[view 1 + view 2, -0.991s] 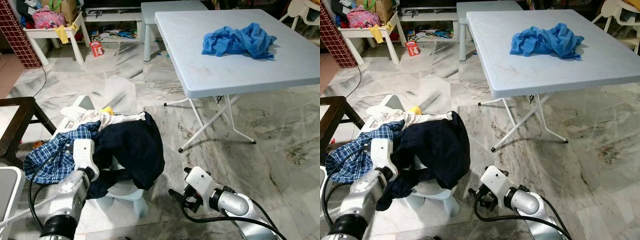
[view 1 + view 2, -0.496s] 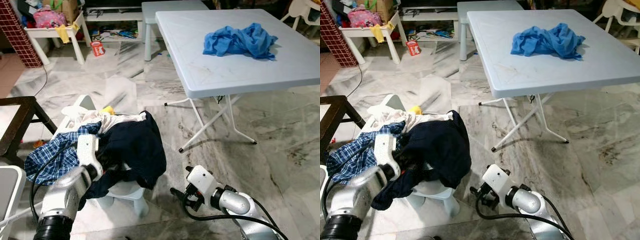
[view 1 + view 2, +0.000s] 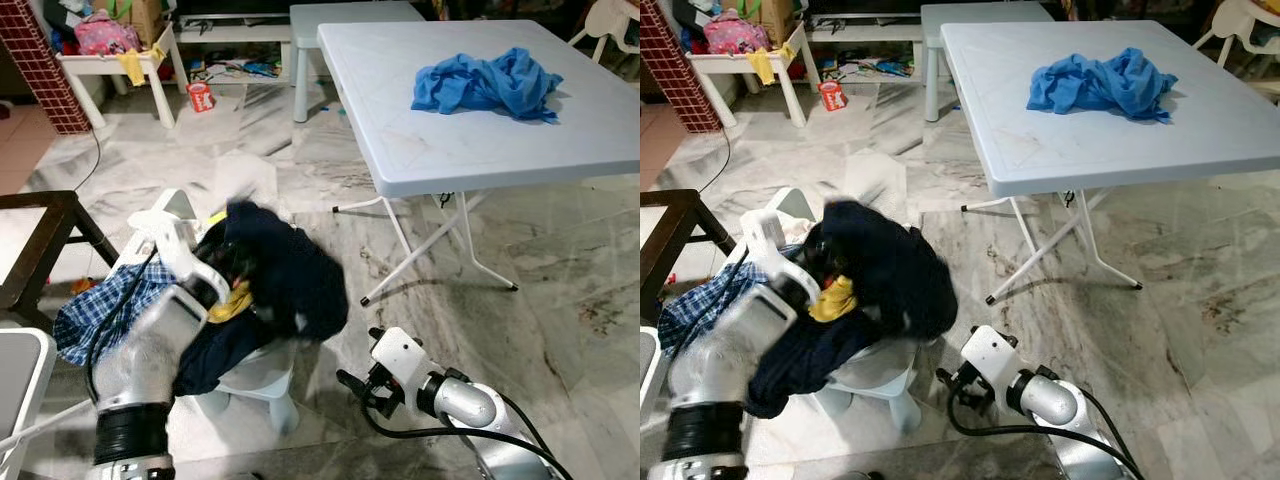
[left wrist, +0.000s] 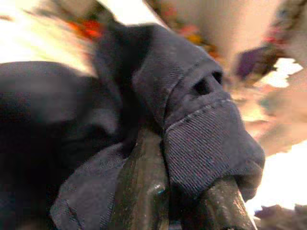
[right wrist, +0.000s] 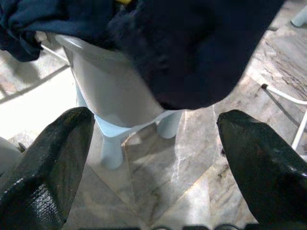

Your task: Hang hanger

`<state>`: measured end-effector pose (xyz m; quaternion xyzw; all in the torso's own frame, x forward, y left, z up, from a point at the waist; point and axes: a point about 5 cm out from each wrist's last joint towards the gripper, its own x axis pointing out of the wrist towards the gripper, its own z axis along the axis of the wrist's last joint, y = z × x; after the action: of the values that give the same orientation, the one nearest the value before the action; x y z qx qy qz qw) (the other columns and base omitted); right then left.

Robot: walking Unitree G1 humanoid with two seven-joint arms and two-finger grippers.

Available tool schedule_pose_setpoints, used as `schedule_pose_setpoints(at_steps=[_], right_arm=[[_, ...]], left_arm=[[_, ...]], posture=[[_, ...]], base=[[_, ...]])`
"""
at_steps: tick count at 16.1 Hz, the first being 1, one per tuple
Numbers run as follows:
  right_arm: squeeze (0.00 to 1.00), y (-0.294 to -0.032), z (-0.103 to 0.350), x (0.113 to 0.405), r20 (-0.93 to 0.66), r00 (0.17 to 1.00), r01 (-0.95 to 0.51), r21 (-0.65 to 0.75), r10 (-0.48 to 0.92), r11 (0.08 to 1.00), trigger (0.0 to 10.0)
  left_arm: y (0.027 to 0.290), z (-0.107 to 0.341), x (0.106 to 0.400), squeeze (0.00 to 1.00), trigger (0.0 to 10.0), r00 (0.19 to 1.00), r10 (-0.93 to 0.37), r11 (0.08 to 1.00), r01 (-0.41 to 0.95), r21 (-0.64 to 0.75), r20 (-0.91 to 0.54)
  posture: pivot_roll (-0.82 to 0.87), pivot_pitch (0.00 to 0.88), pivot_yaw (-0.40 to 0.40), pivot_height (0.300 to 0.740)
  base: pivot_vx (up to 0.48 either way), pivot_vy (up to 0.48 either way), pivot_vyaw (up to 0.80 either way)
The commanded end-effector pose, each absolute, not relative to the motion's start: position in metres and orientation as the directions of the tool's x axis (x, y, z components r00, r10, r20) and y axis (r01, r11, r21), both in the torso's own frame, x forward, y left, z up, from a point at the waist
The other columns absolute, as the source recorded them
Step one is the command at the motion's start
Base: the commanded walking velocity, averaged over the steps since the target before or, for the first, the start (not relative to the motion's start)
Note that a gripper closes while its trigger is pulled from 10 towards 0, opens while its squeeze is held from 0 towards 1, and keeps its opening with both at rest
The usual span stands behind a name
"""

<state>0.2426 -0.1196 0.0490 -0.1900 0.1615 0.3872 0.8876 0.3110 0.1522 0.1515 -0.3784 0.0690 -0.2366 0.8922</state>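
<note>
A dark navy garment [image 3: 290, 275] is bunched up above a pile of clothes on a small pale plastic chair [image 3: 255, 375]. My left gripper [image 3: 222, 262] is shut on a fold of it; the left wrist view shows both fingers [image 4: 144, 187] pinching the navy cloth [image 4: 201, 139]. A yellow item [image 3: 232, 300] peeks out under the lifted cloth. A blue plaid shirt [image 3: 100, 310] hangs over the chair's left side. My right gripper [image 3: 352, 385] is held well above the floor, right of the chair, open, with its fingers [image 5: 53, 158] wide apart and nothing between them.
A white folding table [image 3: 450, 150] stands to the right with a crumpled blue cloth [image 3: 485, 80] on it. A dark wooden table [image 3: 40, 215] is at the left. White benches [image 3: 110, 65] with clutter stand at the back. Marble floor lies open at the right.
My left arm has raised and pulled the navy garment up off the pile, uncovering a yellow item. The right arm has hardly moved.
</note>
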Motion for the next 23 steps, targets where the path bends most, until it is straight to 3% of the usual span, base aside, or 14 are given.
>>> schedule_pose_setpoints(at_steps=[1,4,5,6,10,11,14,17,18,19,20,23], right_arm=[[0.0,-0.124,0.048,0.244,-0.438,0.663,-0.733,-0.213,0.607,0.646,10.0],[0.0,-0.122,0.049,0.247,-0.416,0.684,-0.715,-0.224,0.599,0.662,10.0],[0.0,-0.122,0.053,0.252,-0.375,0.731,-0.67,-0.24,0.57,0.702,10.0],[0.0,-0.126,0.06,0.261,-0.308,0.806,-0.582,-0.255,0.505,0.772,10.0],[0.0,-0.135,0.066,0.273,-0.247,0.888,-0.435,-0.18,0.387,0.882,10.0],[0.0,-0.132,0.066,0.273,-0.23,0.895,-0.421,-0.15,0.382,0.895,10.0],[0.0,-0.13,0.068,0.273,-0.191,0.911,-0.389,-0.113,0.364,0.914,10.0],[0.0,-0.132,0.067,0.276,-0.179,0.942,-0.302,-0.09,0.283,0.949,10.0],[0.0,-0.136,0.075,0.273,-0.132,0.962,-0.253,-0.104,0.239,0.962,10.0],[0.0,-0.143,0.078,0.27,-0.107,0.977,-0.194,-0.114,0.182,0.974,10.0],[0.0,-0.154,0.078,0.268,-0.096,0.99,-0.116,-0.114,0.105,0.987,10.0],[0.0,-0.186,0.072,0.253,-0.131,0.987,0.078,-0.079,-0.088,0.994,10.0]], left_arm=[[0.144,0.16,0.304,0.0,0.0,0.835,-0.545,0.545,0.421,-0.724,0.076],[0.146,0.178,0.311,0.0,0.0,0.873,-0.47,0.561,0.41,-0.719,0.131],[0.149,0.185,0.315,0.0,0.0,0.899,-0.416,0.622,0.391,-0.679,0.137],[0.16,0.185,0.317,0.0,0.0,0.942,-0.309,0.745,0.325,-0.583,0.129],[0.17,0.176,0.299,0.0,0.0,0.986,-0.168,0.84,0.153,-0.521,0.019],[0.177,0.165,0.294,0.0,0.0,0.996,-0.067,0.838,0.027,-0.545,-0.052],[0.175,0.148,0.281,0.0,0.0,0.991,-0.031,0.864,-0.04,-0.502,-0.133],[0.162,0.108,0.258,0.0,0.0,0.933,-0.171,0.943,0.062,-0.326,-0.317],[0.155,0.084,0.246,0.0,0.8,0.883,-0.258,0.966,0.231,-0.117,-0.392],[0.15,0.076,0.243,0.0,4.9,0.867,-0.298,0.954,0.28,-0.103,-0.399],[0.146,0.073,0.242,0.0,10.0,0.86,-0.319,0.948,0.287,-0.139,-0.399],[0.128,0.071,0.251,0.0,10.0,0.878,-0.324,0.945,0.313,-0.091,-0.351]], posture=[[-0.1,0.067,0.011,0.74],[-0.09,0.069,0.016,0.74],[-0.09,0.069,0.016,0.74],[-0.08,0.069,0.021,0.74],[-0.05,0.066,0.018,0.74],[-0.04,0.065,0.015,0.74],[-0.01,0.061,0.036,0.74],[-0.04,0.051,0.061,0.74],[-0.08,0.044,0.094,0.74],[-0.11,0.04,0.116,0.74],[-0.13,0.039,0.132,0.74],[-0.17,0.037,0.153,0.74]], base=[[0.0,0.0,0.0],[0.0,0.0,0.0],[0.0,0.0,0.0],[0.0,0.0,0.0],[0.0,0.0,0.0],[0.0,0.0,0.0],[0.0,0.0,0.0],[0.0,0.0,0.0],[0.0,0.0,0.0],[0.0,0.0,0.0],[0.0,0.0,0.0],[0.0,0.0,-0.27]])
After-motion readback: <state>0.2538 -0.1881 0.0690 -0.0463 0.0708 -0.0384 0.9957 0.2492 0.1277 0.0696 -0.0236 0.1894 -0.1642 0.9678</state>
